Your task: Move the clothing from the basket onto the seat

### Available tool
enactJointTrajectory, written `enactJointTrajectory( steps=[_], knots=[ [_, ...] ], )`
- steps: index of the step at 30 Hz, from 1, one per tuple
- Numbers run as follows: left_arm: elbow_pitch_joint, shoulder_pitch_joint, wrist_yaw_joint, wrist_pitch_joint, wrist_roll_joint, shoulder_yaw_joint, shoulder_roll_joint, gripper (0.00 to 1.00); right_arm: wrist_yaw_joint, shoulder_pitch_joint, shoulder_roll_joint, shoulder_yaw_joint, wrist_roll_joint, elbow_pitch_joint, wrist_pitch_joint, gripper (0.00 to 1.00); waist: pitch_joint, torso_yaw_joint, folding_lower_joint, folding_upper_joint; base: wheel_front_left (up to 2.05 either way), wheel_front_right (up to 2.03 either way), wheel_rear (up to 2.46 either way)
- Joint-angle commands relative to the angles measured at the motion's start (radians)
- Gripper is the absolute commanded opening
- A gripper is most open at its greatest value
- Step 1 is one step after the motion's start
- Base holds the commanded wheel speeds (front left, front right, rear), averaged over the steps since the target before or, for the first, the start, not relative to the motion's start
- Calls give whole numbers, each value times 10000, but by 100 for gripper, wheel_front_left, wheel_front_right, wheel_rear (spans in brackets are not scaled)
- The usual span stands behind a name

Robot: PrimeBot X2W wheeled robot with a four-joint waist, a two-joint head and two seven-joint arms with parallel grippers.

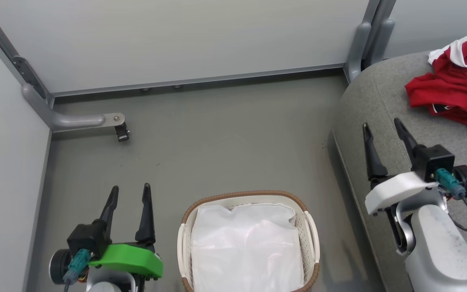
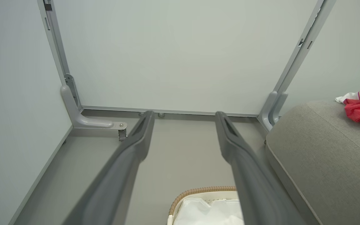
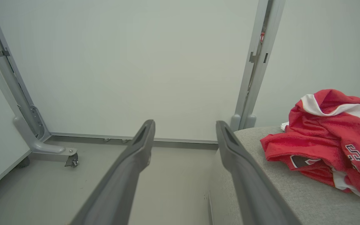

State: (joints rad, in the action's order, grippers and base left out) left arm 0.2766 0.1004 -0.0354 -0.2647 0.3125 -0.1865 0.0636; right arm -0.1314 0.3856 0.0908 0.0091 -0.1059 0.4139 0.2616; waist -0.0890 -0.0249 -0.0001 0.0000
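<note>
Red soft fabric clothing (image 1: pixel 456 87) with white trim and part of a white print lies in one crumpled heap on the seat (image 1: pixel 383 117). The seat is a large grey woven-fabric cushion with a rounded corner, standing to the right of the basket (image 1: pixel 241 196). The heap is well apart from the basket, to its right and beyond it; how many garments it contains cannot be told.

The basket is small, oval, white perforated plastic with a brown woven rim and side handles. It stands on the grey floor (image 1: pixel 217 138) and holds a plain white liner (image 1: pixel 245 243), with no red fabric visible inside it.

The left gripper (image 1: pixel 131 187), with a green wrist cover, hangs just to the left of the basket. Its jaws are moderately apart and hold nothing.

The right gripper (image 1: pixel 381 121), with a white wrist cover, hangs to the right of the basket over the seat edge that faces it. Its jaws are likewise apart and empty, and they stop short of the clothing.

Pale wall panels (image 1: pixel 176 36) close the space beyond the basket. A grey metal foot (image 1: pixel 95 120) with a small caster rests on the floor beyond it and to its left.
</note>
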Motion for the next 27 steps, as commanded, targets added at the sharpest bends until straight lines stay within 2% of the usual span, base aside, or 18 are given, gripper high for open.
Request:
enactJointTrajectory(
  steps=[1, 7, 15, 27],
  knots=[
    [-103, -299, -42, 8, 43, 257, -29, 100, 15, -392, -126, 103, 87, -197, 51, 100, 171, -19, 1, 0, 0, 0, 0],
    [-285, -872, -172, 8, -222, 745, -71, 100, 15, -1278, -376, -140, 190, -870, 50, 100, 280, 37, 1, 0, 0, 0, 0],
    [-222, -1280, -236, 9, -114, 874, -123, 100, 15, -2198, -385, 243, -536, -1460, 51, 100, 484, -9, 1, 0, 0, 0, 0],
    [-519, -1945, 64, 8, 395, 991, -126, 100, 15, -2859, -385, 824, -1170, -1697, 51, 100, 548, 68, 1, 0, 0, 0, 0]
  ],
)
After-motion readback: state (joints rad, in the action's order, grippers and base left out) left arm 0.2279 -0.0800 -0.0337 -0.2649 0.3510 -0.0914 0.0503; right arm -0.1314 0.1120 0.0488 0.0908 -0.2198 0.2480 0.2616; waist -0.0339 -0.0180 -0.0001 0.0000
